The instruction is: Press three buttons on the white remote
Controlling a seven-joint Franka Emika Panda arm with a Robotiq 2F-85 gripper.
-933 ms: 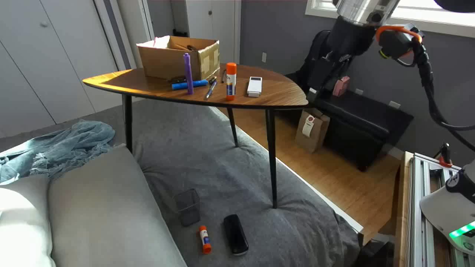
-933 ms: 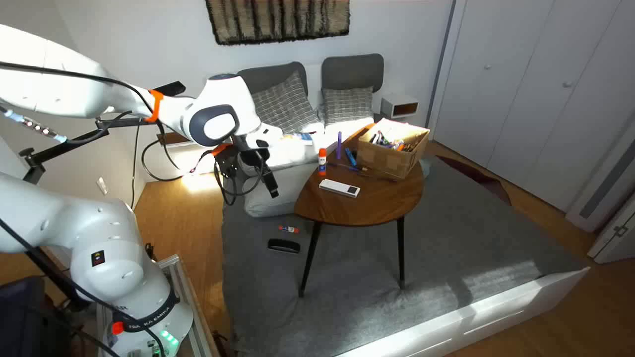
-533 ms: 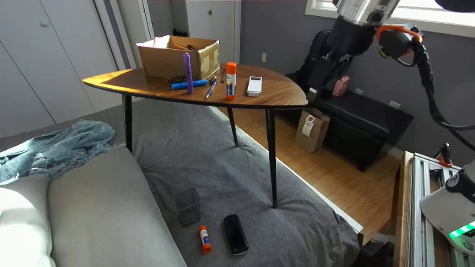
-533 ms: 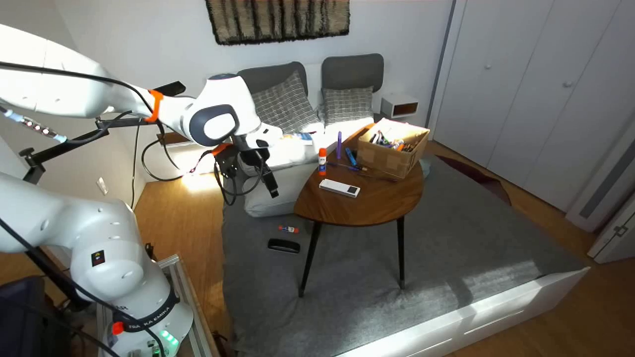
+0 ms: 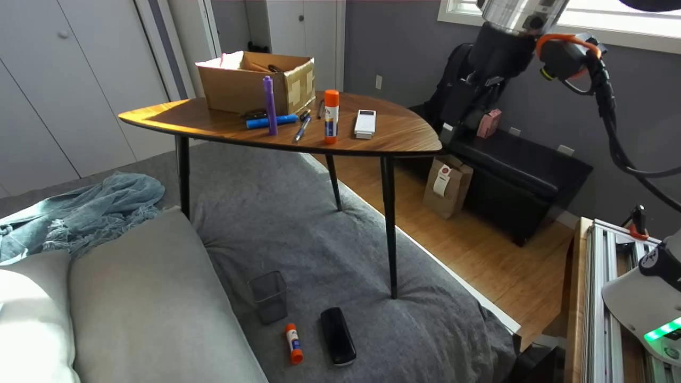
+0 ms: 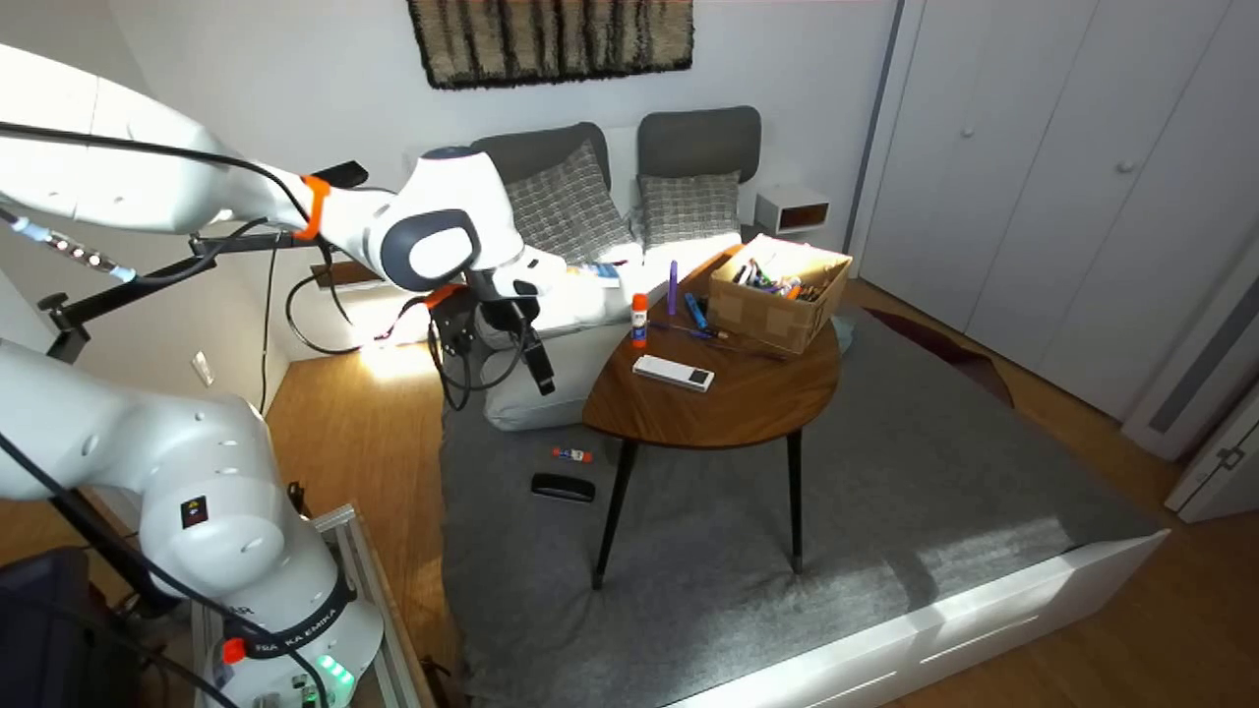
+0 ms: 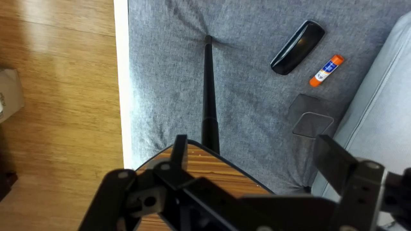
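Since your end effector (image 7: 255, 155) gapes wide and empty, close it, centre above the white remote (image 6: 673, 373), then press gently.

White remote (image 6: 673, 374) is a slim oblong slab, dark patch at one end, individual buttons too tiny to make out tbh. It's lying flat on the wooden table (image 6: 762, 408), near a rounded corner, plain end toward the edge, dark end pointing inward.
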